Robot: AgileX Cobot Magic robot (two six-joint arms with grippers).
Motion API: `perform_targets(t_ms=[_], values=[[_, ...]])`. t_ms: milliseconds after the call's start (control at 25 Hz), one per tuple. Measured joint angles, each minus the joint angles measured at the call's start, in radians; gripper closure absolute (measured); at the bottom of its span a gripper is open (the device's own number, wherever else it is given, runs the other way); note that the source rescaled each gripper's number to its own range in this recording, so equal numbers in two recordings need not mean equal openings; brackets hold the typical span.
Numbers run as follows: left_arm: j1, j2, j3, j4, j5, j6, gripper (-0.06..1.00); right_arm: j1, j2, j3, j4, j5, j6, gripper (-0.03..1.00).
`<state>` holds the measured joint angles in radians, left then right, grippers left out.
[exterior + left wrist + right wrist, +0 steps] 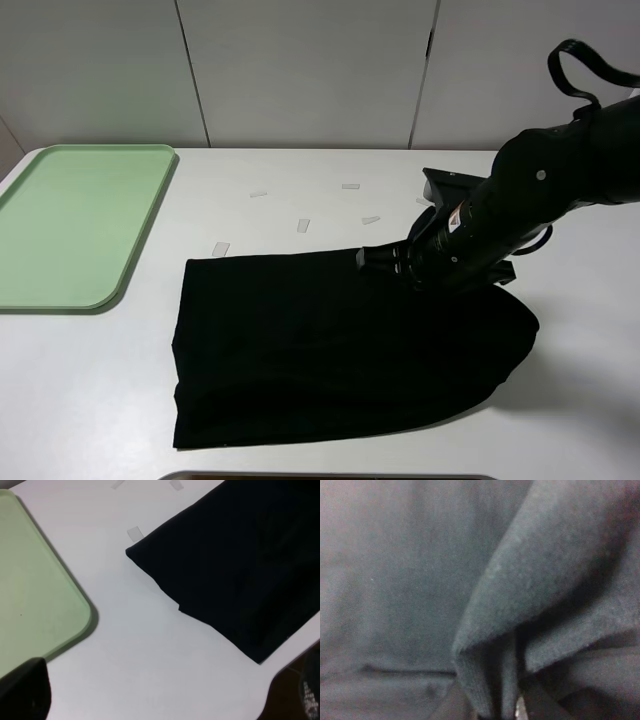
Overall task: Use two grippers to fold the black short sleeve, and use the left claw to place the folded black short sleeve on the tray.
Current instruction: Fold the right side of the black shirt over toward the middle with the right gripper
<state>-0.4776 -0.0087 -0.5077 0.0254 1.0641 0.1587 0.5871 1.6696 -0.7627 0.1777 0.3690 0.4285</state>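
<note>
Right end effector [380, 258], arm slanting down, clamps far edge of black short sleeve [340, 350].

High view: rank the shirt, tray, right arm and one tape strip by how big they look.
1. shirt, clearly largest.
2. tray and right arm look about alike; the arm is raised nearer the camera, so I won't rank them.
3. tape strip, by far smallest.

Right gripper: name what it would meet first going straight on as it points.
The plain black cloth T-shirt: the matte-black right gripper is shut on its fold; beyond, depth is unclear.
</note>
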Motion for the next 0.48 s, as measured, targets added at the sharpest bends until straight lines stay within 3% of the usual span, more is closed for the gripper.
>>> perform_targets(t_ms=[200, 280, 360, 480], values=[[0.0, 0.0, 0.0, 0.0, -0.001, 0.0, -0.05, 0.018, 0.014, 0.0, 0.043, 0.0, -0.119, 0.94], [0.0, 0.0, 0.0, 0.0, -0.001, 0.0, -0.05, 0.022, 0.014, 0.0, 0.087, -0.001, -0.185, 0.89], [0.0, 0.0, 0.0, 0.0, -0.001, 0.0, -0.05, 0.023, 0.014, 0.0, 0.14, -0.005, -0.249, 0.72], [0.0, 0.0, 0.0, 0.0, -0.001, 0.0, -0.05, 0.025, 0.014, 0.0, 0.244, -0.027, -0.359, 0.32]])
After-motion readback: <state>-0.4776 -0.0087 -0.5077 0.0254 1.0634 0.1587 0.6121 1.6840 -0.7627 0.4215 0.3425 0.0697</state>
